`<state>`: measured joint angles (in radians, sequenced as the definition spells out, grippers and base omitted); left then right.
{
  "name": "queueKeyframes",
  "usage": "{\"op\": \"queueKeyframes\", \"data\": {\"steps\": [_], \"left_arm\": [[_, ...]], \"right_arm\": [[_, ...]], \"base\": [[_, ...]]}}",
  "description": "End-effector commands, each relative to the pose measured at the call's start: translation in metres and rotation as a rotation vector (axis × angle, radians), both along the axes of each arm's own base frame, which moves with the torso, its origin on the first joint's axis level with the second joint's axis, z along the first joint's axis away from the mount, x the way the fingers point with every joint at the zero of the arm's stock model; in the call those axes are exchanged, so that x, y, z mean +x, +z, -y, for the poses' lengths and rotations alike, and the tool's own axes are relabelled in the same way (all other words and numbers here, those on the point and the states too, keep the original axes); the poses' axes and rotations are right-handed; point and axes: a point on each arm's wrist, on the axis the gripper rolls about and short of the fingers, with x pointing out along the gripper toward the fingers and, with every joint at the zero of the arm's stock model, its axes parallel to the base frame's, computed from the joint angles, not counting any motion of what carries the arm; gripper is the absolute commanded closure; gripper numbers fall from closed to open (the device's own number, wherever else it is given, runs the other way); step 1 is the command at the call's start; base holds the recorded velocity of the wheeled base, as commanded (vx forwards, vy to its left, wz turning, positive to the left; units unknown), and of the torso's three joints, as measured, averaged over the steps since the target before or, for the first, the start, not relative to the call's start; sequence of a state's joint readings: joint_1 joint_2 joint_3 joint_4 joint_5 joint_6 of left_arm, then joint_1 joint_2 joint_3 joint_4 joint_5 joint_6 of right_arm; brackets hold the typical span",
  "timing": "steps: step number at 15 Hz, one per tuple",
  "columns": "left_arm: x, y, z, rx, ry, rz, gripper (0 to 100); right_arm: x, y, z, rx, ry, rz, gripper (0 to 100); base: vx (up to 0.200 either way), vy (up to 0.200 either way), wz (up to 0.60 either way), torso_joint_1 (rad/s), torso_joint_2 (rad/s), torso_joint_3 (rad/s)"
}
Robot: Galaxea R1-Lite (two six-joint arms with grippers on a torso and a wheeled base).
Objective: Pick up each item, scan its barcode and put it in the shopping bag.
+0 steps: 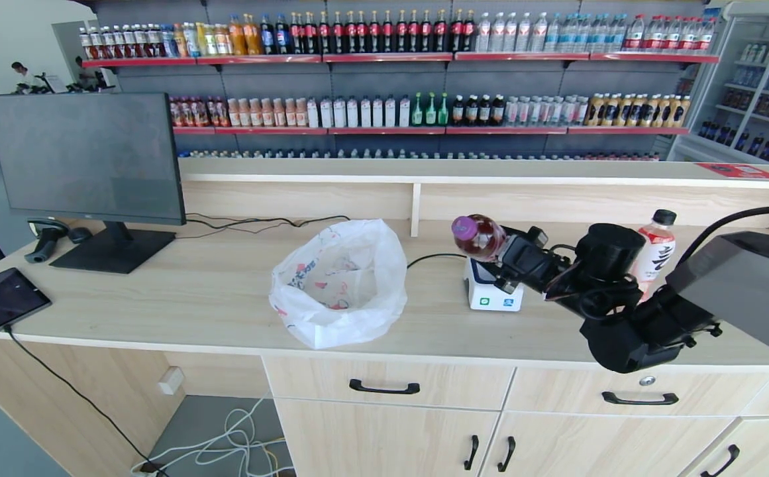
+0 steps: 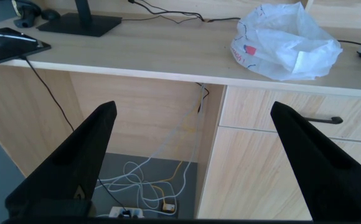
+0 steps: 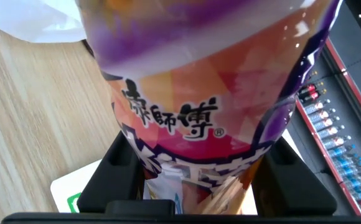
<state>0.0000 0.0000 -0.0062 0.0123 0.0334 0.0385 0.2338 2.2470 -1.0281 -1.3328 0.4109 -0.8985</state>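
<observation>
Drink shelves back a wooden table. Right hand, clenched on a purple-capped bottle, holds it sideways just above the white scanner, probably to present its barcode. Shopping bag stands open beside the scanner, ready to receive; it seems empty, though folds hide its bottom. Left hand is held level, open, in front of the table. A second bottle waits on the table farther right.

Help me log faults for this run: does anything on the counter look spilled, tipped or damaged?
Nothing stands out. The purple-capped bottle lies sideways only because the right gripper holds it over the scanner; the shopping bag sits open, the black-capped bottle stands upright, and no spill shows.
</observation>
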Motion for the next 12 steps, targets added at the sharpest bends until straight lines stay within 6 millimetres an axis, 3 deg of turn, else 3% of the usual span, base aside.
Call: {"op": "queueKeyframes", "data": {"steps": [1,4,9,12], "left_arm": [[0.0,0.0,0.0,0.001,0.0,0.0,0],[0.0,0.0,0.0,0.0,-0.001,0.0,0],[0.0,0.0,0.0,0.0,0.0,0.0,0],[0.0,0.0,0.0,0.0,0.0,0.0,0]], "right_arm": [[-0.025,0.025,0.006,0.017,0.003,0.015,100],[-0.055,0.034,0.013,0.088,0.013,-0.033,100],[-0.091,0.074,0.026,0.207,-0.031,-0.011,100],[-0.132,0.079,0.037,0.323,-0.107,-0.084,100]], "base": [[0.0,0.0,0.0,0.0,0.0,0.0],[0.0,0.0,0.0,0.0,0.0,0.0],[0.0,0.0,0.0,0.0,0.0,0.0],[0.0,0.0,0.0,0.0,0.0,0.0]]}}
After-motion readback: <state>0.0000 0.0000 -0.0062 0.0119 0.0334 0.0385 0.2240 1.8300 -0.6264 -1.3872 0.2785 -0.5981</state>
